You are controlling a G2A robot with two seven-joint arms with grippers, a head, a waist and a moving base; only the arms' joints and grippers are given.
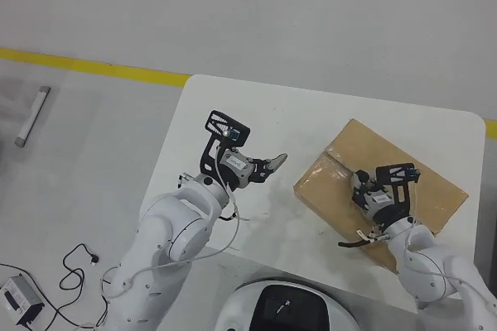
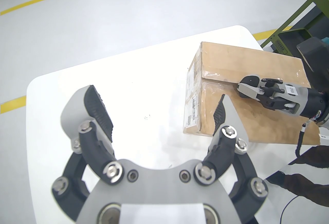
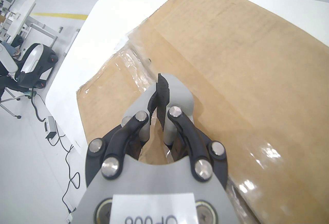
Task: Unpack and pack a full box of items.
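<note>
The cardboard box [image 1: 348,153] lies on the right half of the white table [image 1: 257,107]. We hold our right gripper [image 3: 161,88], jaws together, over its taped centre seam. Our left gripper [image 2: 156,96] hangs just beside the box, jaws wide apart. A yellow line [image 1: 91,66] crosses the grey floor [image 1: 91,165].

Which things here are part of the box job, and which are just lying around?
For the job: box, left gripper, right gripper.
Lying about: tube on the floor, power adapter with its cable, green cart.
</note>
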